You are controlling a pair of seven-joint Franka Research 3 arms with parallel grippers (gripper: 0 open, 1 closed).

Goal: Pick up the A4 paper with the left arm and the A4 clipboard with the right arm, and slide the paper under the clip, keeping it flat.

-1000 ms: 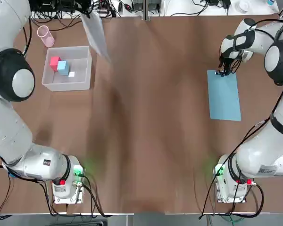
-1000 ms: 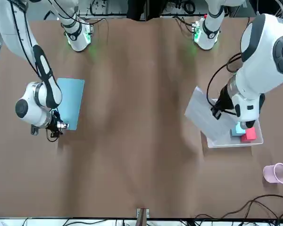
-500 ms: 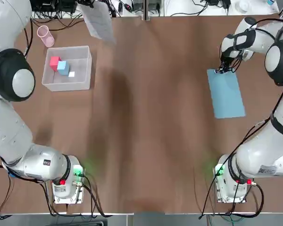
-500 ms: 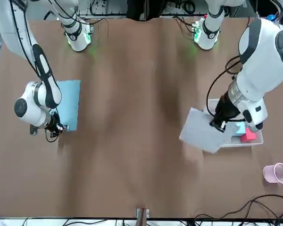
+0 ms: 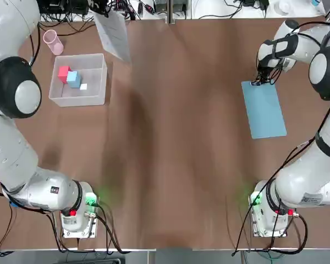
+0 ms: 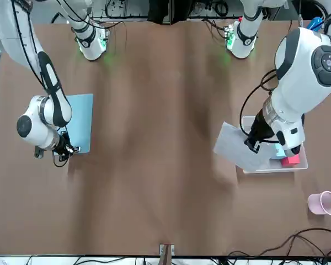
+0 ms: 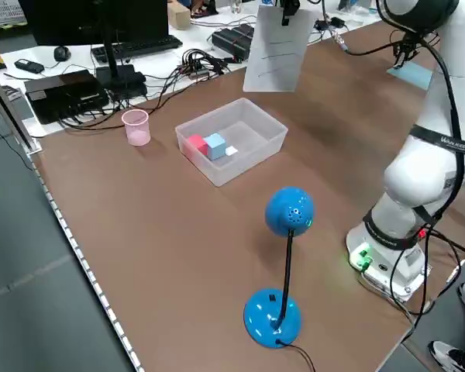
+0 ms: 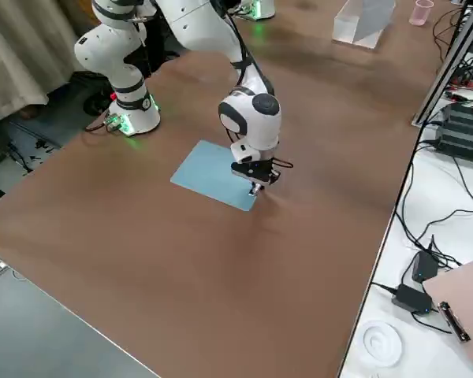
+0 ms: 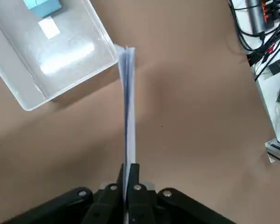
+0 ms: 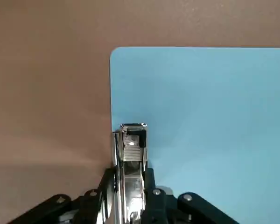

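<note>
Brown tabletop (image 5: 181,165), left jaws (image 9: 128,179) shut on paper (image 9: 129,107), right jaws (image 10: 130,179) gripping clip (image 10: 133,158).

Pink cup (image 5: 53,42) near bin (image 5: 94,101); red, blue blocks inside.

Bright, even light; soft shadows on the table (image 5: 181,165); 1 bin (image 9: 51,56) glares.

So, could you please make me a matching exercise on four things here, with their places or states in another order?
1. White paper
2. Blue clipboard
3. Pink cube
4. Clip

A. inside the white bin, beside a blue cube
B. between the fingers of the right pincer
C. hanging from the left pincer
D. lying flat, right arm over one end

Pairs: 1-C, 2-D, 3-A, 4-B
</note>
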